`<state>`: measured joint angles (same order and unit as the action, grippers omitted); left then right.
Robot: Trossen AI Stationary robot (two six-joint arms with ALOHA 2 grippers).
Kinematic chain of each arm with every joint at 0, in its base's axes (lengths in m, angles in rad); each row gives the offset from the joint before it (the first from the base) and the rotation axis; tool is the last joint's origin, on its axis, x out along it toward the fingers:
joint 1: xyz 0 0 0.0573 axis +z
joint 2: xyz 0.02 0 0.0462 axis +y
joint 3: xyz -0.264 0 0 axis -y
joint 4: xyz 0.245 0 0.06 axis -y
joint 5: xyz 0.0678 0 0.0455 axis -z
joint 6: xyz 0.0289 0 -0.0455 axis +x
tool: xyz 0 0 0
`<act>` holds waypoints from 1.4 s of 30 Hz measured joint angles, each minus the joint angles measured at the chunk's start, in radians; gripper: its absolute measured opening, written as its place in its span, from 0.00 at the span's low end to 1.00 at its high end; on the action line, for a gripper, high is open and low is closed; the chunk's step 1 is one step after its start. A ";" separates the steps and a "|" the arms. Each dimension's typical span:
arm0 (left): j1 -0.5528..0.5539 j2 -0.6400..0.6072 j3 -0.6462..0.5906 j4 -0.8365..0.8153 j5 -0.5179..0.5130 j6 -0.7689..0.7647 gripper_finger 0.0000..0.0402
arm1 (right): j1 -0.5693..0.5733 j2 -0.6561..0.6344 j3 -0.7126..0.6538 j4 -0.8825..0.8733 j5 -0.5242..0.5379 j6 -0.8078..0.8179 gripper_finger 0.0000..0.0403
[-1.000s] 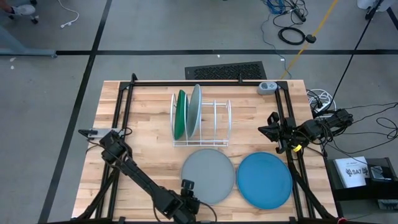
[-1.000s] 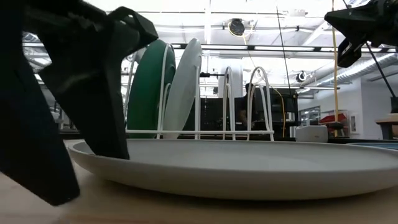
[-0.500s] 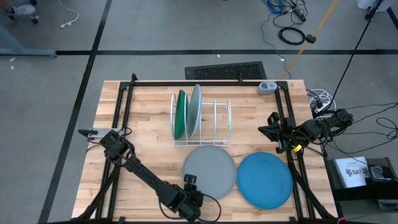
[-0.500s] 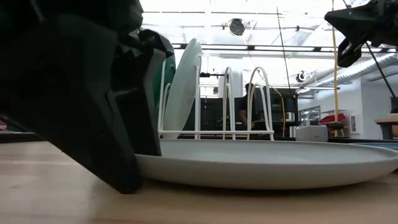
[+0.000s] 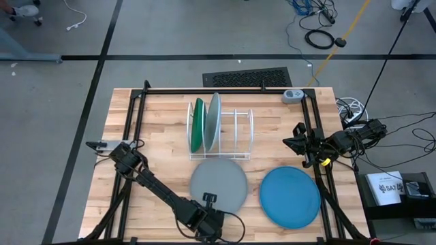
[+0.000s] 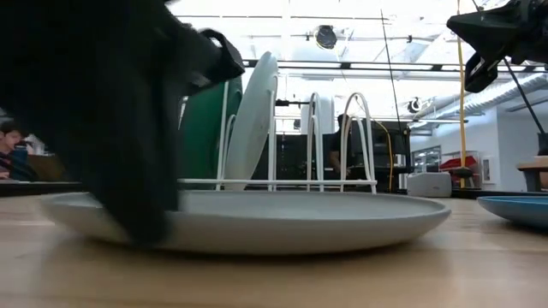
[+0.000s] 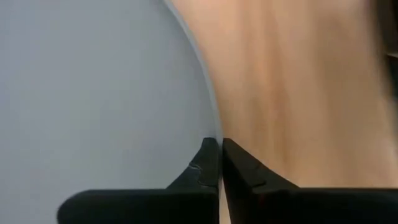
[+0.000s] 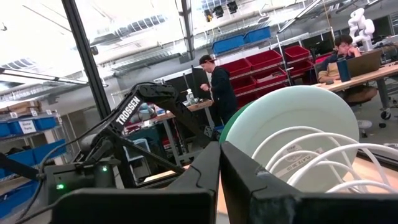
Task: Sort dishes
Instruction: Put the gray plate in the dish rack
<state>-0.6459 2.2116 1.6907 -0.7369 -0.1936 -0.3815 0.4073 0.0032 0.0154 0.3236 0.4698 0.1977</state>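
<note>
The grey plate [image 5: 218,181] lies flat on the wooden table in front of the white wire rack [image 5: 235,133]; it also shows in the low view [image 6: 300,218]. My left gripper [image 5: 208,199] is shut on its near rim. The medium blue plate [image 5: 289,197] lies flat to its right. The dark green plate [image 5: 197,124] and the pale light blue plate [image 5: 213,121] stand on edge in the rack's left slots. My right gripper [image 5: 291,144] is shut and empty, raised over the table's right side. My left gripper pinches the grey plate's near rim [image 7: 211,127] between its two fingers, one on the plate's inner side and one outside the rim. The fingers come from above, pointing down. The plate stays flat with its underside on the table.
The rack's right slots [image 5: 244,129] hold nothing. A black frame [image 5: 225,90] runs along the table's far edge and down both sides. A small grey device [image 5: 293,96] sits at the far right corner. People show in the room behind.
The grey plate has slid along the table toward its left edge and a little toward the rack, away from the medium blue plate, staying flat. My left gripper has closed on its rim near the table's near edge, shifting a little with it.
</note>
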 joint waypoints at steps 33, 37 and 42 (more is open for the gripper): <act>-0.003 -0.047 0.563 -0.050 -0.766 -0.021 0.00 | 0.000 0.000 0.000 0.000 0.000 0.000 0.02; 0.010 -0.047 0.563 0.076 -0.823 0.061 0.00 | 0.000 0.000 0.000 0.000 0.000 0.000 0.02; 0.051 -0.047 0.563 0.276 -0.773 0.240 0.00 | 0.000 0.000 0.000 0.000 0.000 0.000 0.02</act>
<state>-0.5944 2.1643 2.2536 -0.4608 -0.9669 -0.1415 0.4076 0.0032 0.0154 0.3241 0.4694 0.1978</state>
